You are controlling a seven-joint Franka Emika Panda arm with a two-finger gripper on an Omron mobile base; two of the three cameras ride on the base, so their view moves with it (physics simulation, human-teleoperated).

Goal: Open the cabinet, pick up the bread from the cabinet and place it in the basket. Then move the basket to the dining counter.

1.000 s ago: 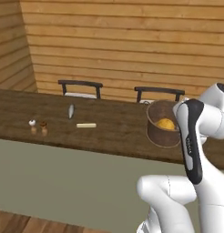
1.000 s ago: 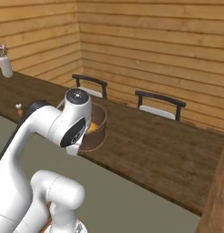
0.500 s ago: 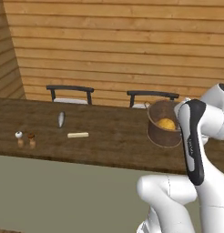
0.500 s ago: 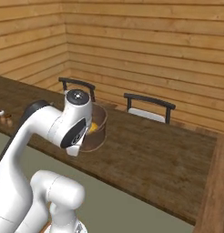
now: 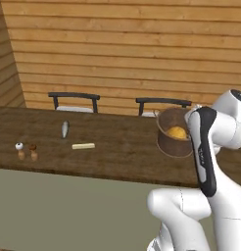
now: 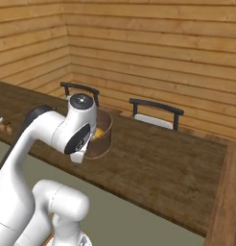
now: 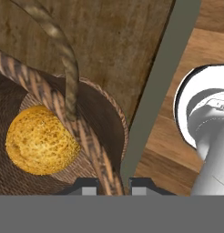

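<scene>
Most of the task looks done, judging by how things lie. The bread, a round golden lump, sits inside the basket, on its woven floor, so the fetching from the cabinet and the drop into the basket are behind us. The basket is over the dining counter, the long dark wood-grain top with the plain grey-green front, near its right part in the left base view and close to the arm's side edge. From the right base view the basket appears to be at or just above the wood; whether its bottom touches the top I cannot tell. What is left, as I judge it, is to set it down fully, if it is not down, and to let go.

The gripper is nearly closed, clenched on the basket's rim: in the hand view the thick woven rim runs down between the two dark fingertips, which stand just either side of it. A thin rope-like handle loops out to the side of the bread. The bread itself is not touched by the fingers.

Farther left on the counter lie a pale flat stick, a small grey object and two small shakers, well apart from the basket. Two dark chairs stand behind the counter.
</scene>
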